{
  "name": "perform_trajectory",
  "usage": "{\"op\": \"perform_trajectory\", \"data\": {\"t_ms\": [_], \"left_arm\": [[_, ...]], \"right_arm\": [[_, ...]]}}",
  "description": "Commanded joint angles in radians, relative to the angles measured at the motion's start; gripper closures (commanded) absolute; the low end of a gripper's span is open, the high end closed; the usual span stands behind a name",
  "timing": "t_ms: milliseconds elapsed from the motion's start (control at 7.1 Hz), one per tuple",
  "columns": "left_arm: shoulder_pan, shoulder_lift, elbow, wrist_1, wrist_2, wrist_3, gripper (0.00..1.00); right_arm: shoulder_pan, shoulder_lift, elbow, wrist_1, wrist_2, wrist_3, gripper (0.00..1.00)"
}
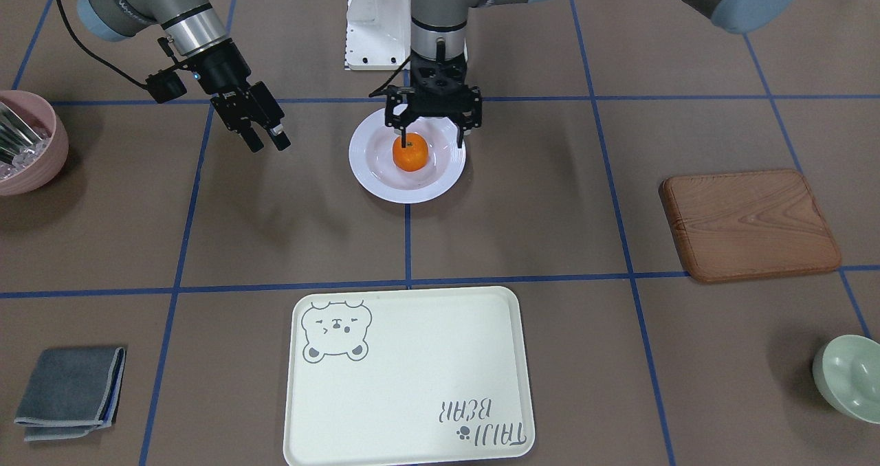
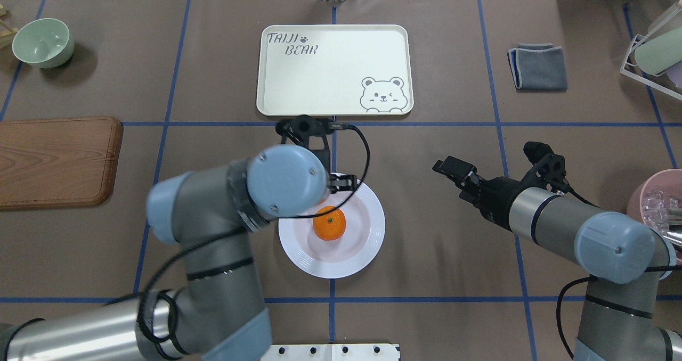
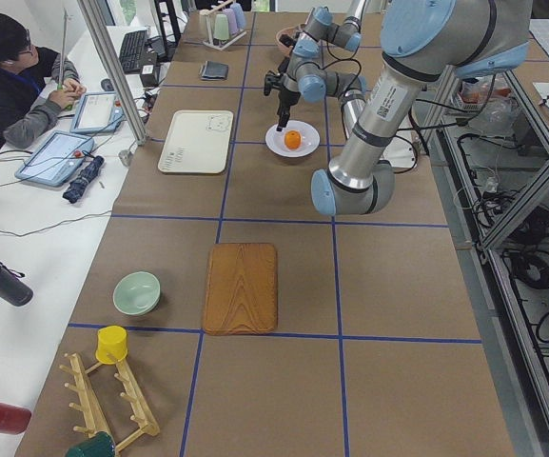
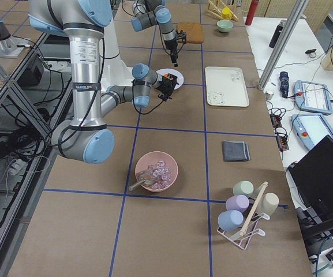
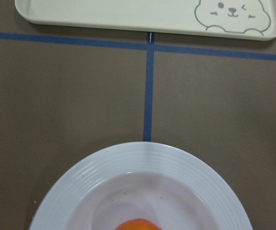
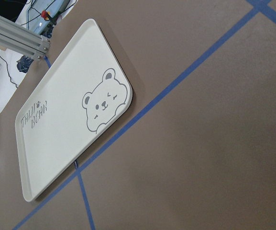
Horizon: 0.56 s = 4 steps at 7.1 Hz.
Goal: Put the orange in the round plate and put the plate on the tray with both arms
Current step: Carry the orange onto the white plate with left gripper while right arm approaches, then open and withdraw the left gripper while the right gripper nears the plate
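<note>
- The orange (image 1: pixel 410 153) sits in the middle of the round plate (image 1: pixel 382 179), stem dot up; that part of the job looks done.
- The left gripper (image 1: pixel 431 130) hangs right over the plate and points straight down; its fingers are spread wide and hold nothing.
- The orange is below those fingers and between them; in the front view one fingertip looks very close to the top of the orange, but I cannot tell if it touches.
- The right gripper (image 1: pixel 268 141) is off to the plate's side, on the robot's right; it is up in the air, tilted, and well apart from the rim; there is a wide gap between its fingers and nothing in them.
- So the left arm is much nearer to the plate; I think the right arm has the longer trip to reach its side of the rim.
- The plate is round, so it has no long way; each arm could take the rim on its own side.
- The tray (image 1: pixel 412 356) lies flat past the plate, away from the robot, across a blue tape line (image 1: pixel 515 278); plate and tray do not touch; the tray's long side runs left to right.
- I think both grippers must next go down to the rim, pinch it and lift together; if one side goes higher, the orange could roll out.
</note>
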Motion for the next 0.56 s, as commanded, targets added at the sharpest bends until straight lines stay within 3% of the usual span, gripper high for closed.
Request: {"op": "perform_trajectory", "data": {"t_ms": [0,141,282,423], "left_arm": [[-0.259,0.138,-0.073,0.036,-0.163,0.272,0.01],[-0.372,0.191,-0.071,0.032,-0.221,0.332,0.01],[-0.481,0.263,-0.053,0.038,-0.337,0.481,0.01],[-0.569,0.369,0.005,0.01,-0.407,0.601,0.01]], "right_arm": [[-0.076,0.006,-0.001,0.001,-0.056,0.12,0.04],[-0.092,0.012,0.005,0.002,-0.056,0.14,0.04],[-0.105,0.016,0.008,0.003,-0.062,0.168,0.04],[-0.121,0.022,0.009,0.001,-0.088,0.183,0.03]]}}
